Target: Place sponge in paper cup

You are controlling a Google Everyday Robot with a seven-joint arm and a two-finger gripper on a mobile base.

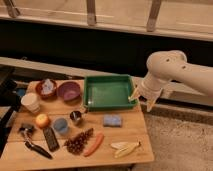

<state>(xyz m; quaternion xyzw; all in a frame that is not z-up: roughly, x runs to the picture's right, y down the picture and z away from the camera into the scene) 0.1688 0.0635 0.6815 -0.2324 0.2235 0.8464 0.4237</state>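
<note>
The light-blue sponge (pixel 113 120) lies flat on the wooden table (pixel 135 132), just in front of the green tray. The white paper cup (pixel 31 102) stands upright near the table's left edge. My gripper (pixel 142 101) hangs from the white arm off the table's right side, beside the tray's right rim. Its two fingers point down and stand apart, open, with nothing between them. It is up and to the right of the sponge and far from the paper cup.
A green tray (pixel 90 92) sits at the back middle. Left of it are a purple bowl (pixel 69 91) and a red bowl (pixel 47 88). A metal cup (pixel 76 117), blue cup (pixel 61 126), orange fruit (pixel 42 120), remote (pixel 50 138), dark cluster (pixel 79 141), carrot (pixel 94 144) and banana (pixel 125 148) fill the front.
</note>
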